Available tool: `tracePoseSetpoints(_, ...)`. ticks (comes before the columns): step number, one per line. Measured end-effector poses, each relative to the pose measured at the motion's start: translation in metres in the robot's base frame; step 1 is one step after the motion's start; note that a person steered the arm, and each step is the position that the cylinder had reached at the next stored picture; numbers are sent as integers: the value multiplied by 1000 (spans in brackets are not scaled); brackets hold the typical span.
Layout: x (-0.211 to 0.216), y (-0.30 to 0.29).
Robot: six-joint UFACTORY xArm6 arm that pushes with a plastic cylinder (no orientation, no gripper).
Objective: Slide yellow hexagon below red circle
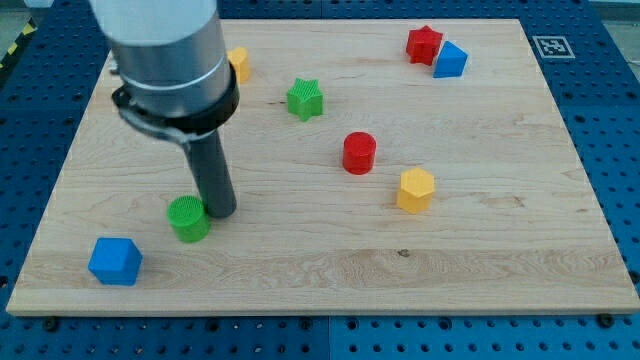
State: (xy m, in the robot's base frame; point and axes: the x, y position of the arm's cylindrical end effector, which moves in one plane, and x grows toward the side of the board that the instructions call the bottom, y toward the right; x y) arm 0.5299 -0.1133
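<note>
Pale wood makes up the board [480,260], which lies on a blue perforated table [610,120]; the single camera view looks down on it at a slant. My tip [222,213] is the lower end of a straight dark rod hanging from a grey cylindrical arm body [165,50] at the view's upper left; the rod is a single solid piece with nothing to spread or pinch, and it holds nothing; it stands on the wood just beside the green cylinder [189,218], on that block's right edge, touching or very nearly so; I cannot tell which.

Placed from my tip: the blue cube-like block [115,261] lies toward the view's lower left, beyond the green cylinder and near the board's bottom corner; the green star [305,99] sits up and to the right, apart from the rod; a yellow block [239,64] shows partly behind the arm body, straight up from my tip, its shape hidden; the red circle [359,153] stands well to the right and a little higher; the yellow hexagon [415,190] lies farther right still, near my tip's own level, just to the lower right of the red circle and apart from it, so not directly beneath it; the red star [424,44] and the blue block [450,61] sit close together far to the upper right, touching or almost so; a black and white marker tag [549,46] is at the board's top right corner.
</note>
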Motion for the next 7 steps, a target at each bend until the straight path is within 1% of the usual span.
tracePoseSetpoints(1,18,-10)
tracePoseSetpoints(2,21,-27)
tracePoseSetpoints(3,21,13)
tracePoseSetpoints(4,22,108)
tracePoseSetpoints(5,34,211)
tracePoseSetpoints(6,30,286)
tracePoseSetpoints(7,-12,293)
